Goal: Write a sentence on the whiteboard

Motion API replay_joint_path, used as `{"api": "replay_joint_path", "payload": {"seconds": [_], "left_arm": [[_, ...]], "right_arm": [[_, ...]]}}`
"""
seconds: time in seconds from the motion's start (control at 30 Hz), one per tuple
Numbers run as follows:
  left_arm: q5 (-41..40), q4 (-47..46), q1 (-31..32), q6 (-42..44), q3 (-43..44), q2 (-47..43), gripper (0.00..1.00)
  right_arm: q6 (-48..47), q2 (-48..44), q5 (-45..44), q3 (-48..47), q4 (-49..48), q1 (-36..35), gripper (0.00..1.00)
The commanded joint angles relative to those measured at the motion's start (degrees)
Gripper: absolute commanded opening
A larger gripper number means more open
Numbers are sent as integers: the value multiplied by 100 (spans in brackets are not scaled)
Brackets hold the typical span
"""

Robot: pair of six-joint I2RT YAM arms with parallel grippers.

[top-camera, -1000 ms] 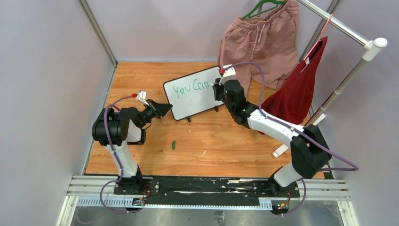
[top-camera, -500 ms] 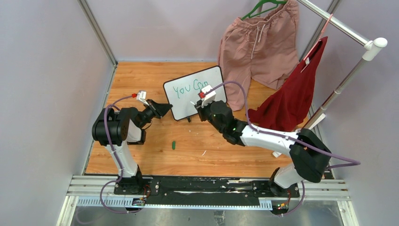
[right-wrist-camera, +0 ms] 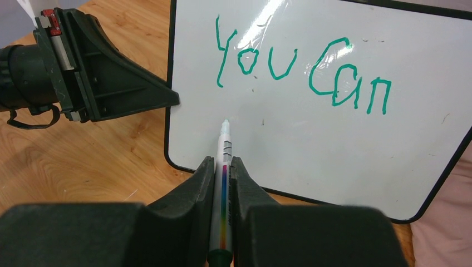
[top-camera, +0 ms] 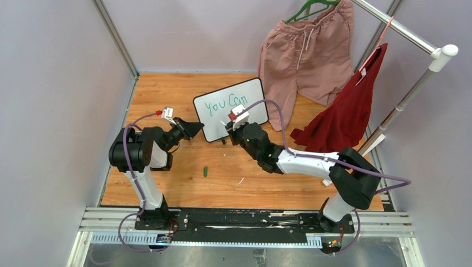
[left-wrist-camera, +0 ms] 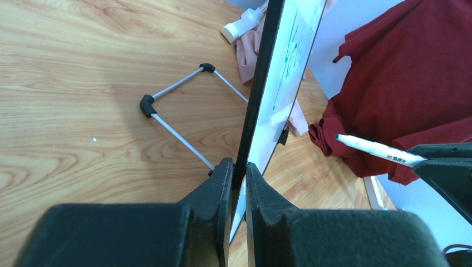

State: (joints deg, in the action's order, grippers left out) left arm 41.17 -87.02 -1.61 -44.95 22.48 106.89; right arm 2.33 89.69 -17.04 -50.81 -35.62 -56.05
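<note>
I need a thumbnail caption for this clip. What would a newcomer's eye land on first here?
The standing whiteboard at the centre of the table draws the eye, green words "You Can" across its top. The left gripper pinches its left edge while the right gripper aims a marker at the blank space beneath. At back right, pink shorts and a red garment hang from a rack.

The left arm [top-camera: 139, 183] and right arm [top-camera: 306, 161] are white with black joints. The left tool [left-wrist-camera: 238, 164] and right tool [right-wrist-camera: 223, 161] are black.
</note>
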Motion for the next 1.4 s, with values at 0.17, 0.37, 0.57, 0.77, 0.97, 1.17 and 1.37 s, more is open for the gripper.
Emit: {"api": "replay_joint_path", "payload": {"seconds": [0.17, 0.37, 0.57, 0.77, 0.97, 1.17, 1.37], "left_arm": [[-133, -226, 2, 117, -59, 115, 0], [-144, -219, 11, 144, -64, 104, 0], [-150, -219, 10, 103, -46, 130, 0], [-206, -235, 11, 114, -94, 104, 0], [-215, -233, 11, 127, -99, 93, 0], [-191, -233, 12, 118, -78, 113, 0], [-178, -224, 2, 92, -53, 139, 0]], "right_arm": [[-469, 215, -299, 174, -895, -97, 0], [-516, 299, -35, 322, -1201, -103, 0], [-488, 489, 159, 303, -1408, -225, 0], [-413, 594, 203, 265, -1182, -274, 0], [-345, 750, 97, 326, -1178, -275, 0], [-277, 975, -85, 162, -1224, -288, 0], [-267, 1082, -435, 53, -1254, -287, 0]]}}
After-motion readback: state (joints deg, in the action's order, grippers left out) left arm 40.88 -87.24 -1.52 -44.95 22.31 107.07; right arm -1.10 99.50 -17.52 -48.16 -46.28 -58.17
